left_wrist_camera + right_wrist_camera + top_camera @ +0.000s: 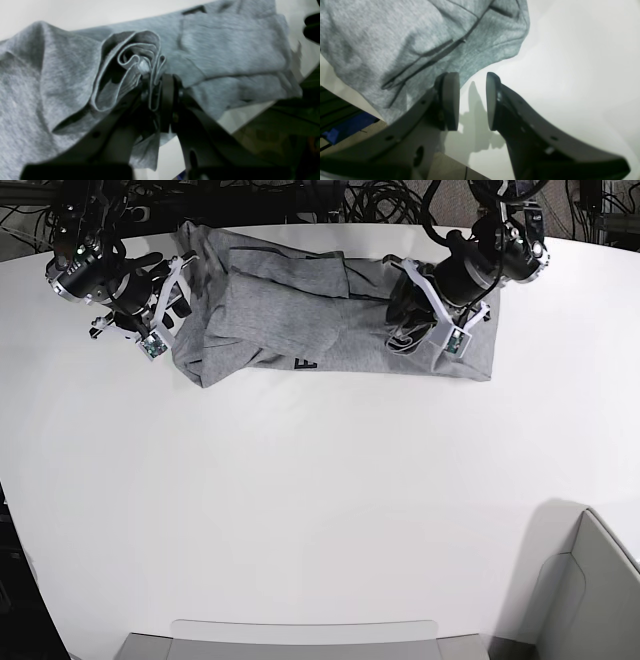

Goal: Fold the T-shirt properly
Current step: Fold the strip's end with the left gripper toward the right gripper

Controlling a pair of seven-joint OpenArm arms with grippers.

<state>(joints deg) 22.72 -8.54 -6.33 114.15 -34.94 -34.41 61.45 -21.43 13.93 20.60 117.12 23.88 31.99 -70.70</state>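
Note:
The heather-grey T-shirt (290, 310) lies crumpled and partly folded at the far side of the white table (300, 500). A bit of black lettering (303, 364) shows at its near edge. My left gripper (156, 85) is shut on a bunched fold of the T-shirt (225, 45) near its right end, which in the base view (408, 322) is on the shirt's right part. My right gripper (472, 100) is open and empty, with bare table between its pads. Its left pad (451, 100) sits at the edge of the T-shirt (407, 37). In the base view (165, 308) it is at the shirt's left end.
Cables (330, 200) lie behind the table's far edge. A grey container (590, 590) stands at the lower right corner, and a grey tray edge (300, 635) shows at the bottom. The table edge and floor (287, 120) are close beside the left gripper.

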